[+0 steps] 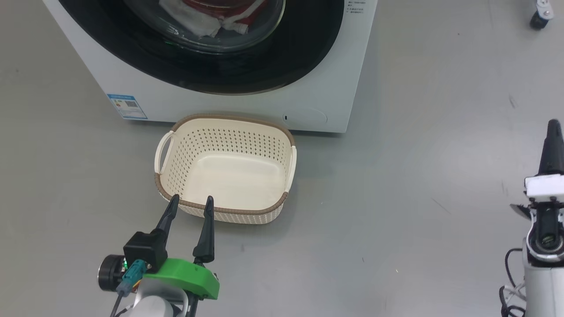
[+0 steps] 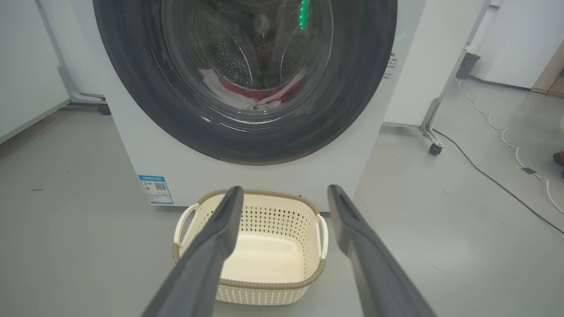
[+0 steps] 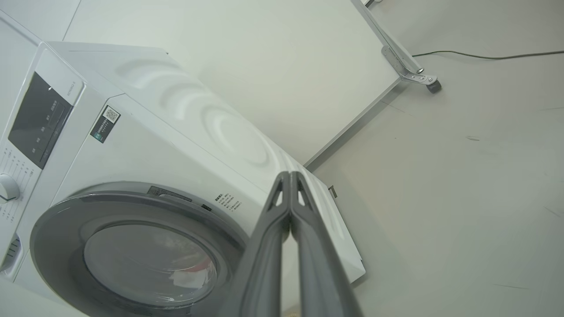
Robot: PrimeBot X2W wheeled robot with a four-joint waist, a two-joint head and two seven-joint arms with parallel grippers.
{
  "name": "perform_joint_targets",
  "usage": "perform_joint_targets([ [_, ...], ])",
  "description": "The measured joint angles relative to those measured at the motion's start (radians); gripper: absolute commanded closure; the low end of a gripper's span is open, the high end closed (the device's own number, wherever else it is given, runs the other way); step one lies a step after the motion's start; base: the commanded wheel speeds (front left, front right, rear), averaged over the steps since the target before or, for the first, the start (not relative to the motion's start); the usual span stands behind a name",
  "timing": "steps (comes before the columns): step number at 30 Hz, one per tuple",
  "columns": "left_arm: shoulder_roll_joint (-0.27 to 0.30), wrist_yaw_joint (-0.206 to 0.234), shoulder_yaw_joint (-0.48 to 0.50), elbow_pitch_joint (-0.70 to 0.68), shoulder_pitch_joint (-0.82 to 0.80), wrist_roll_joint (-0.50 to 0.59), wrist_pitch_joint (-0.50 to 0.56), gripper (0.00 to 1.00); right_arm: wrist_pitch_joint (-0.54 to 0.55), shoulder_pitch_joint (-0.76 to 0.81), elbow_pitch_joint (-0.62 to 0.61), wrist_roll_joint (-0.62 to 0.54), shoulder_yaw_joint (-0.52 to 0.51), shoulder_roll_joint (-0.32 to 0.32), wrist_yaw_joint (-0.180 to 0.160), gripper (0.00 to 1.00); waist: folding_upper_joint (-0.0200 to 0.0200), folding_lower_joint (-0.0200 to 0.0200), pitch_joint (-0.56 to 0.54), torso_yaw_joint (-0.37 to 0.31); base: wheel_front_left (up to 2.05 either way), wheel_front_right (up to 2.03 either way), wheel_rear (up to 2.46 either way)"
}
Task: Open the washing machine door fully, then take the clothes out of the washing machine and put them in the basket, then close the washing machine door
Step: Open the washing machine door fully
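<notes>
i'm holding the left gripper (image 1: 192,198) with its fingers spread wide and nothing between them, the tips hanging over the near rim of the basket (image 1: 229,118), which is sitting empty on the floor just ahead of them. beyond the basket the washing machine (image 1: 246,108) is standing with the washing machine door (image 1: 286,61) shut. the clothes (image 1: 229,21) are lying behind its glass, straight ahead of the left fingertips and well past them. the right gripper (image 1: 554,127) is sitting off to the side with its fingers pressed together on nothing, and the machine's front is lying to the left of them in the right wrist view.
</notes>
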Motion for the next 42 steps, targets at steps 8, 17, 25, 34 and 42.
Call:
perform_joint_targets([
  [8, 0.0, 0.0, -0.017, -0.023, -0.057, -0.021, 0.0, 0.0, 0.112, -0.17, -0.04, 0.052, -0.024, -0.08, -0.032, 1.0, 0.0, 0.0, 0.081, 0.034, 0.0, 0.0, 0.0],
  [17, -0.001, 0.0, -0.054, -0.056, -0.137, -0.042, 0.0, 0.0, 0.235, -0.372, -0.059, 0.121, -0.012, -0.128, -0.077, 1.0, 0.0, 0.0, 0.183, 0.079, 0.0, 0.0, 0.0],
  [25, -0.001, 0.0, -0.077, -0.062, -0.173, -0.053, 0.0, 0.0, 0.323, -0.52, -0.041, 0.138, 0.02, -0.162, -0.119, 1.0, 0.0, 0.0, 0.265, 0.12, 0.0, 0.0, 0.0],
  [34, -0.002, 0.0, -0.108, -0.081, -0.214, -0.079, 0.0, 0.0, 0.398, -0.668, -0.009, 0.17, 0.052, -0.167, -0.164, 1.0, 0.0, 0.0, 0.337, 0.166, 0.0, 0.0, 0.0],
  [42, -0.003, 0.005, -0.128, -0.086, -0.246, -0.094, 0.0, 0.0, 0.436, -0.807, 0.036, 0.206, 0.06, -0.141, -0.192, 1.0, 0.0, 0.0, 0.399, 0.195, 0.0, 0.0, 0.0],
])
